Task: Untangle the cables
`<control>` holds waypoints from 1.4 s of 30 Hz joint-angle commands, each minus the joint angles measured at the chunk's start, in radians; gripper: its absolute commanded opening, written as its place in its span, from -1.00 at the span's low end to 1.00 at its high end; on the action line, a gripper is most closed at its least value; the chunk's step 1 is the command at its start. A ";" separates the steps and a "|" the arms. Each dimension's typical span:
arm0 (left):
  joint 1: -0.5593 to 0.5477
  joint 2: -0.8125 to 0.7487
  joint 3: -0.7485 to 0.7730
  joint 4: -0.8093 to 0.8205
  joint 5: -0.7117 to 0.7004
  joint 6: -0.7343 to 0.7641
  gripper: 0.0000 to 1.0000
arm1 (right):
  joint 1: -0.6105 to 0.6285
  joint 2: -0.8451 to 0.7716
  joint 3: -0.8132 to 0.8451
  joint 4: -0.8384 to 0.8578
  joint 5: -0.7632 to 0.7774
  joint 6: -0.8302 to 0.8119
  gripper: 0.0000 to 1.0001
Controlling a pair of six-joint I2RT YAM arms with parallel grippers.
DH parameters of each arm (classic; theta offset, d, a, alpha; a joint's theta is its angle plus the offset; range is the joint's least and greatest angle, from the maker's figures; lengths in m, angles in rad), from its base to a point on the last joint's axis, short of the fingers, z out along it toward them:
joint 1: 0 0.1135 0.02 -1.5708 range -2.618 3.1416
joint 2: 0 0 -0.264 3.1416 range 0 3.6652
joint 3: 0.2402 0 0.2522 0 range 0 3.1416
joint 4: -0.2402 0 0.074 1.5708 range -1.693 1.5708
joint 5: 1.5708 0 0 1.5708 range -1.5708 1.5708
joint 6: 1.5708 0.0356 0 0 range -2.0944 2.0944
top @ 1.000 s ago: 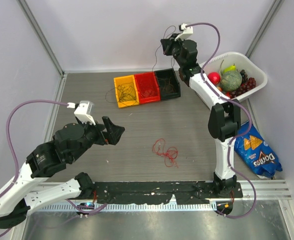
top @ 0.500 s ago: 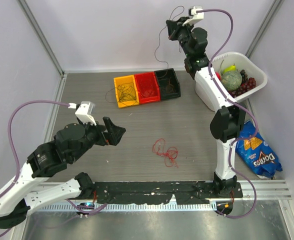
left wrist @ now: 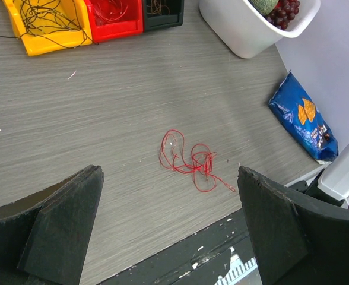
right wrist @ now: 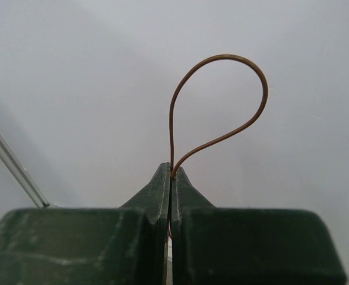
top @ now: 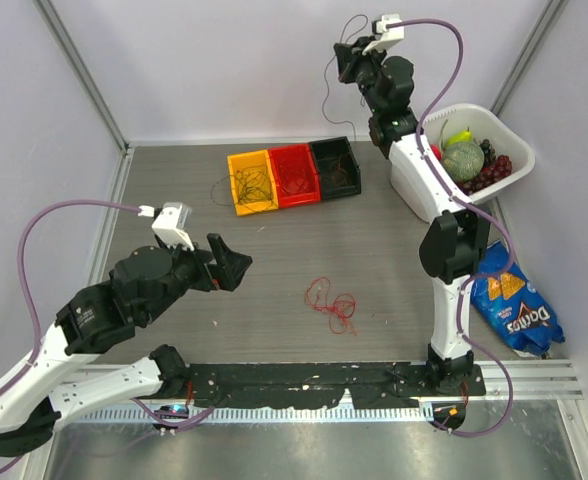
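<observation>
A red cable (top: pixel 331 303) lies in a loose tangle on the table; it also shows in the left wrist view (left wrist: pixel 189 160). My left gripper (top: pixel 229 265) is open and empty (left wrist: pixel 168 171), hovering above the table left of the red cable. My right gripper (top: pixel 342 62) is raised high at the back wall and shut on a thin dark brown cable (right wrist: pixel 219 56), which loops above the jaws. That cable (top: pixel 325 100) hangs down towards the black bin (top: pixel 335 166). More cables lie in the yellow bin (top: pixel 251 180) and the red bin (top: pixel 294 173).
A white basket (top: pixel 504 140) of fruit stands at the back right by the right arm. A blue chips bag (top: pixel 514 300) lies at the right edge. Walls close in the back and both sides.
My right gripper has risen and moved a little right with the brown cable, lifting it higher above the black bin. The left arm has barely moved.
</observation>
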 commanded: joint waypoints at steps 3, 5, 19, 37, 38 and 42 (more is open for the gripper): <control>0.003 0.012 -0.004 0.036 0.008 -0.012 0.99 | 0.002 0.019 -0.042 0.045 -0.069 0.052 -0.99; 0.001 0.013 -0.004 0.033 0.008 -0.014 0.99 | 0.011 0.025 -0.057 0.046 -0.071 0.058 -0.99; 0.003 0.008 -0.022 0.039 0.014 -0.024 0.99 | 0.015 -0.030 -0.470 0.272 -0.070 0.400 -0.99; 0.003 -0.025 -0.030 0.018 0.000 -0.006 0.99 | -0.035 0.015 -0.464 0.183 0.067 0.167 -0.99; 0.003 -0.024 -0.028 0.021 0.002 -0.005 0.99 | -0.036 0.029 -0.447 0.175 0.065 0.158 -0.99; 0.003 -0.015 -0.025 0.027 0.008 0.002 0.99 | -0.036 0.092 -0.362 0.135 0.030 0.122 -0.99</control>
